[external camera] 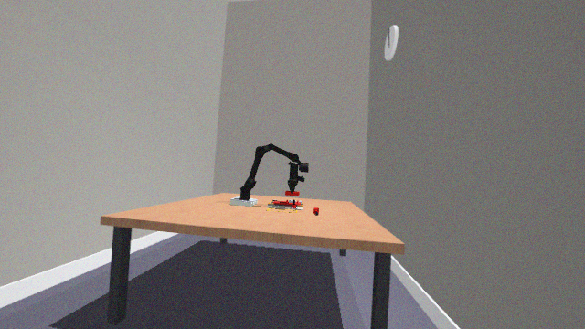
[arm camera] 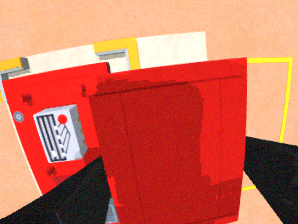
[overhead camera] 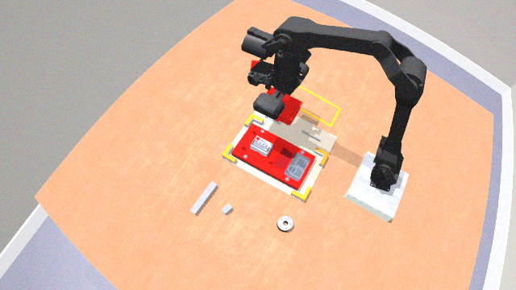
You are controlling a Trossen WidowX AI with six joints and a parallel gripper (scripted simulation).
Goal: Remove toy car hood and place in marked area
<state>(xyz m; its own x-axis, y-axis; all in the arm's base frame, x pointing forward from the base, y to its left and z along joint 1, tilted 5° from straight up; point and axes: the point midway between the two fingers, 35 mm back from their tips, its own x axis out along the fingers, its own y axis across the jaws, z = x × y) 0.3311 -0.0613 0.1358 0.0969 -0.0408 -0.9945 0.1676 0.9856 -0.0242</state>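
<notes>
My gripper is shut on the flat red hood and holds it level in the air. The red toy car lies below with its grey engine block uncovered. In the wrist view the hood overlaps the car's right part. The marked area is a yellow outline on the table beyond the car. The hood covers part of this outline in both close views. The fingers' contact with the hood is partly hidden.
A pale board with yellow corner brackets lies under the car and carries a thin grey rod. A grey bar, a small grey block and a ring lie in front. A red object stands off at the far side.
</notes>
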